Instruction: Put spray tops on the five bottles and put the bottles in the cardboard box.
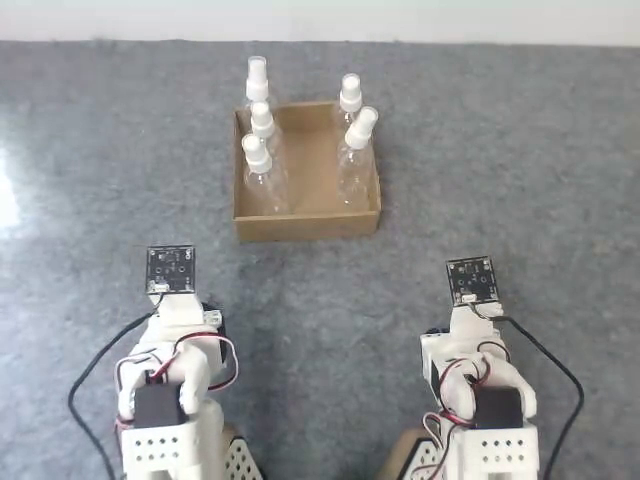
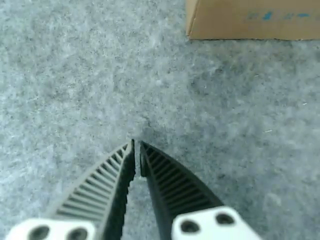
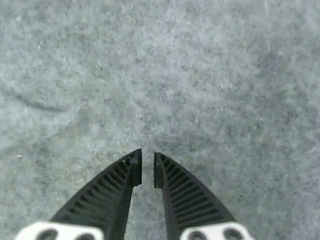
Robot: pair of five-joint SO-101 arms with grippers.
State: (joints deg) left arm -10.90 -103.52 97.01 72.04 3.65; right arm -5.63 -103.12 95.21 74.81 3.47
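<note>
Felt-like grey worktop (image 1: 500, 150) carries the brown cardboard box (image 1: 306, 225) ahead of my arms. Five clear bottles (image 1: 265, 185) with white spray tops (image 1: 257, 70) stand inside it. My ribbed black left tool (image 2: 137, 145) and right tool (image 3: 147, 165) are closed, gripping nothing.

Grey felt counter (image 1: 120, 150) open around the brown cardboard box (image 1: 305, 225); clear spray-topped plastic bottles (image 1: 265, 183) crowd its interior and far wall.

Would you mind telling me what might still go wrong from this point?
The near right bottle leans, its spray top tilted, so it may topple, or the top may be loosely seated. The three left bottles stand crowded; a nudge to the cardboard box could knock them together.
</note>
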